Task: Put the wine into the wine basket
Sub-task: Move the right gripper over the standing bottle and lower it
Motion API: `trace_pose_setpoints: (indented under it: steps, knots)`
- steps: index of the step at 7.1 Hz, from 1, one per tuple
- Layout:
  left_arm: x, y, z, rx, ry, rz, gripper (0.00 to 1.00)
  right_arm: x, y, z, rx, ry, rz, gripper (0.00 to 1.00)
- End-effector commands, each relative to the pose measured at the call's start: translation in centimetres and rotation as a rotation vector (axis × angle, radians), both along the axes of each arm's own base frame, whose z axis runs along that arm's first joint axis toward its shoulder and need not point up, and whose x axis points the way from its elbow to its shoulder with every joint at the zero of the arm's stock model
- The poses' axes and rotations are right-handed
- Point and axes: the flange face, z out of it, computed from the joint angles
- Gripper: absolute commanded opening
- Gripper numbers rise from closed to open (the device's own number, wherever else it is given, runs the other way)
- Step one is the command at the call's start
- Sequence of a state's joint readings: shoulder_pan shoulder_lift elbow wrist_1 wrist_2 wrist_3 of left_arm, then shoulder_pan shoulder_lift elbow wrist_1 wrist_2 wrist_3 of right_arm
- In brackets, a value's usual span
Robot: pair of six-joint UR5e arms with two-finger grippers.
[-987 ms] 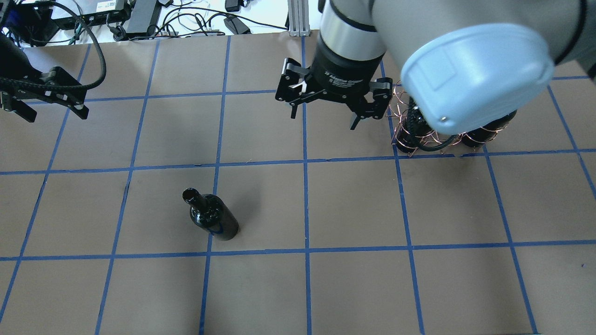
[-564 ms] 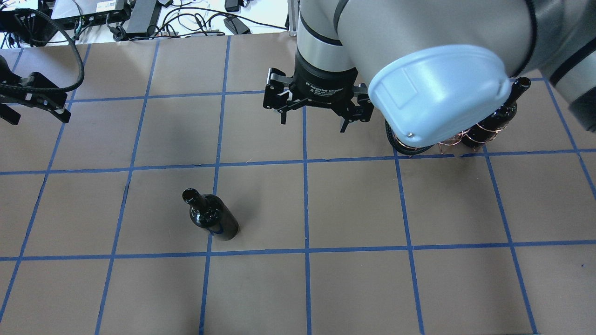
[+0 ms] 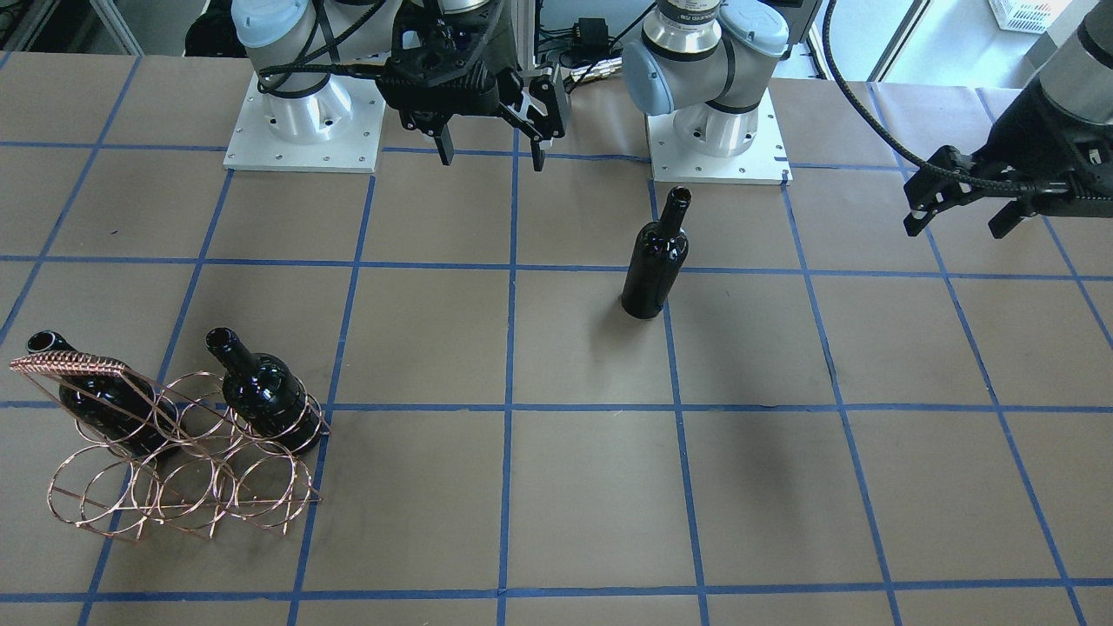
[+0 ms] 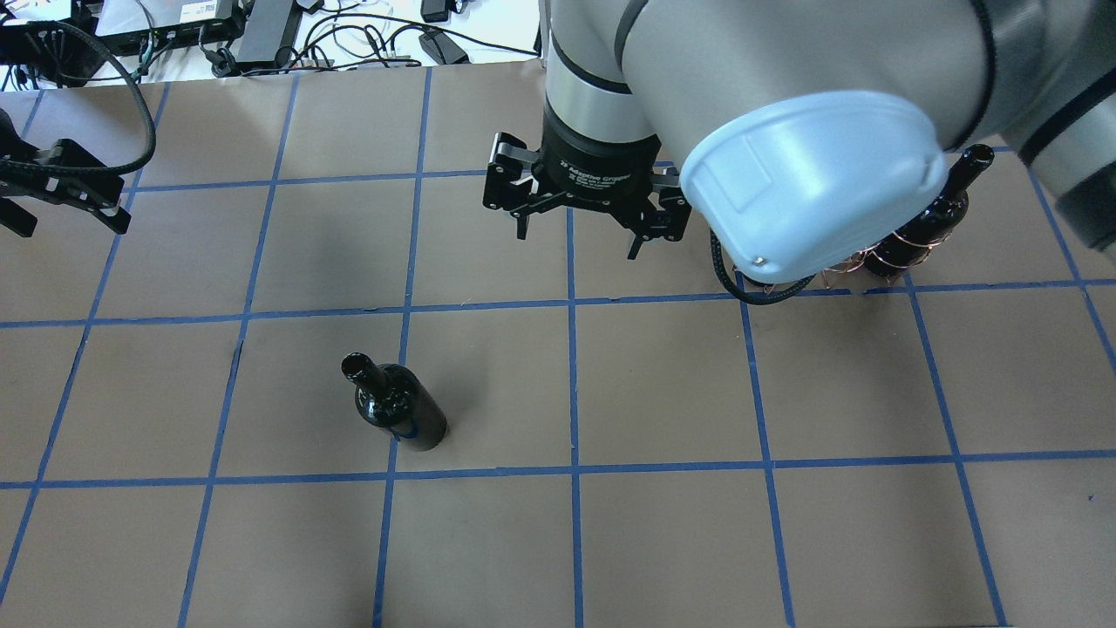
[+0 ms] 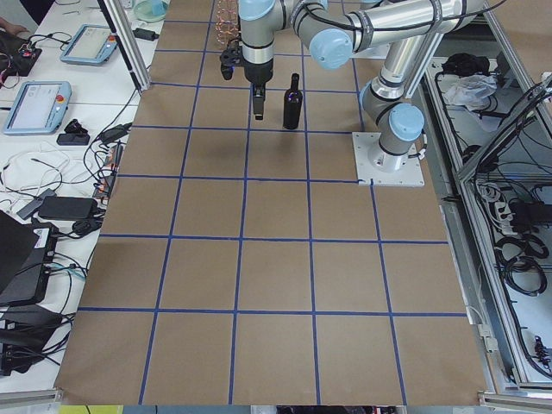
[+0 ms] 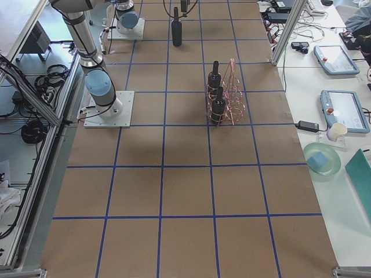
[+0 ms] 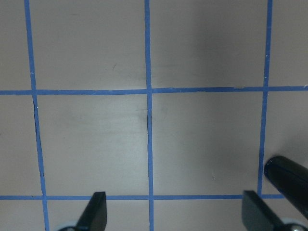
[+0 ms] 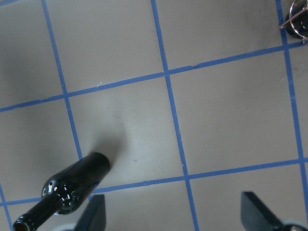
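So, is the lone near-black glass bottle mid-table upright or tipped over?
Upright. The near-black glass bottle stands on its base, open neck up, on the brown table, apart from the copper wire basket.

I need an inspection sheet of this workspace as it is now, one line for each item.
surface: brown table with blue tape grid, flat.
job's things: one wine bottle upright, alone; wine basket holds two more bottles.
clutter: nothing seen.
grippers: left tool open, empty; right tool open, empty, above the table.
cables: black hose on the left arm; loose wires beyond the far edge.
surroundings: teach pendants on a side bench.
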State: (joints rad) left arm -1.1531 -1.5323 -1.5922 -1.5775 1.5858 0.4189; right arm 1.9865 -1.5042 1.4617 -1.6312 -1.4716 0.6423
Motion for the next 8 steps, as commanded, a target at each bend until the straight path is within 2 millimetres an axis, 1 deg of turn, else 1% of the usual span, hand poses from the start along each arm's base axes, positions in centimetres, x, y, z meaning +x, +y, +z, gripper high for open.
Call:
trace_pose_setpoints:
  steps: [1, 2, 3, 4, 5, 6, 7, 8]
  knots:
    - [0.1, 0.0, 0.0, 0.001, -0.002, -0.002, 1.00, 5.5, -0.2, -1.1, 0.021, -0.011, -0.060, 1.00]
    - [0.1, -0.1, 0.1, -0.008, -0.006, -0.003, 1.00, 8.7, 0.2, -1.5, 0.032, -0.015, -0.086, 1.00]
    - [0.1, -0.1, 0.1, -0.009, -0.006, -0.003, 1.00, 10.8, 0.8, -2.8, 0.052, -0.006, -0.092, 1.00]
    - [0.1, -0.1, 0.0, -0.008, -0.006, -0.003, 1.00, 12.3, 1.3, -3.6, 0.049, -0.016, -0.127, 1.00]
    - [0.2, -0.1, 0.0, -0.008, -0.006, -0.003, 1.00, 15.6, 1.9, -5.4, 0.019, -0.036, -0.125, 1.00]
    - [0.5, -0.1, 0.0, -0.007, -0.004, 0.003, 1.00, 18.4, 2.2, -7.0, 0.010, -0.031, -0.127, 1.00]
    - [1.0, 0.0, -0.2, -0.005, 0.000, 0.013, 1.00, 20.3, 2.1, -8.4, 0.000, -0.001, -0.108, 1.00]
    - [1.4, 0.1, -0.4, -0.003, 0.006, 0.021, 1.00, 22.2, 3.5, -10.3, 0.005, 0.032, -0.068, 1.00]
